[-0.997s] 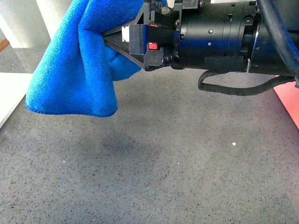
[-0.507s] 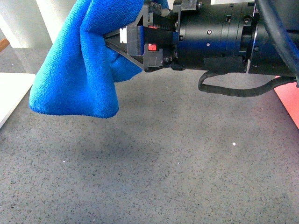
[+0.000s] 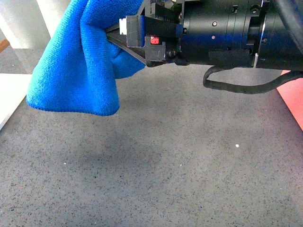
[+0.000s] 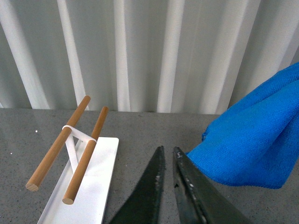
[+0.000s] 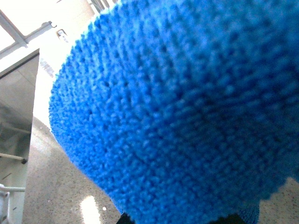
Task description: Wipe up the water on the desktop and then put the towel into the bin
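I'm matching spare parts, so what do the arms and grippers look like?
The right gripper has black wedge-shaped fingers, a small white block and a red mark, on a black cylindrical wrist with a looping black cable. The left gripper shows two dark tapering fingers.

A white curtain (image 4: pixel 140 51) with vertical folds fills the background of the left wrist view. In front of it lies a flat white board (image 4: pixel 88 186) carrying two wooden rods (image 4: pixel 58 142) joined by a white bracket (image 4: pixel 74 135). In the front view, pale vertical panels (image 3: pixel 28 21) occupy the upper left of the frame.
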You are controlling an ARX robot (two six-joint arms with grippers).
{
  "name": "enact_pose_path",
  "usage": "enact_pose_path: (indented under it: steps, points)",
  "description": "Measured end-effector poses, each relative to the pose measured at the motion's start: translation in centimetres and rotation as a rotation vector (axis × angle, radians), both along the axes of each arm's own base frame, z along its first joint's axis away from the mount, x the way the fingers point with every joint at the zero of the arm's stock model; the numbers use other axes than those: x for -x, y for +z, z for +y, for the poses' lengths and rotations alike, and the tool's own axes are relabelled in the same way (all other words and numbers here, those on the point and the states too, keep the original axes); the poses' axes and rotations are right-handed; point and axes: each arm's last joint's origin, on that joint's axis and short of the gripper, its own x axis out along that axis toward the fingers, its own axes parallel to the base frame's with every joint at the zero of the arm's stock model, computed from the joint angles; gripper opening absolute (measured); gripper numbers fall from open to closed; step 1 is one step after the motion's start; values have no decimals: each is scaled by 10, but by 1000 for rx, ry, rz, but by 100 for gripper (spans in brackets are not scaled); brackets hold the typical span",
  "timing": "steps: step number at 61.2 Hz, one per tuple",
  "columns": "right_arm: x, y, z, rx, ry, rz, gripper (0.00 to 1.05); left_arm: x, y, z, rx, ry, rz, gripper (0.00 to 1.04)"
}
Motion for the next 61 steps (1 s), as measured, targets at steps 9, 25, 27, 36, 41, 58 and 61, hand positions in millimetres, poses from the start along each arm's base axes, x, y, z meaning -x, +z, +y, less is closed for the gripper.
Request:
enact_pose_path:
  steps: [9, 25, 27, 36, 41, 58, 61]
  points:
    - [0, -8, -5, 122, -94, 40, 3, 0, 0, 0, 0, 0, 0, 36]
    - [3, -16, -43, 419, -194, 106, 3, 0, 0, 0, 0, 0, 0, 74]
    - [5, -14, -49, 453, -201, 117, 3, 0, 0, 0, 0, 0, -1, 79]
    - [10, -2, -74, 623, -242, 157, 3, 0, 0, 0, -2, 0, 0, 99]
    - [11, 1, -85, 732, -251, 202, 3, 0, 0, 0, -2, 0, -1, 98]
    - [-22, -42, -98, 995, -280, 313, 3, 0, 0, 0, -2, 0, 0, 98]
    - [-26, -55, -98, 1026, -278, 328, 3, 0, 0, 0, -2, 0, 0, 98]
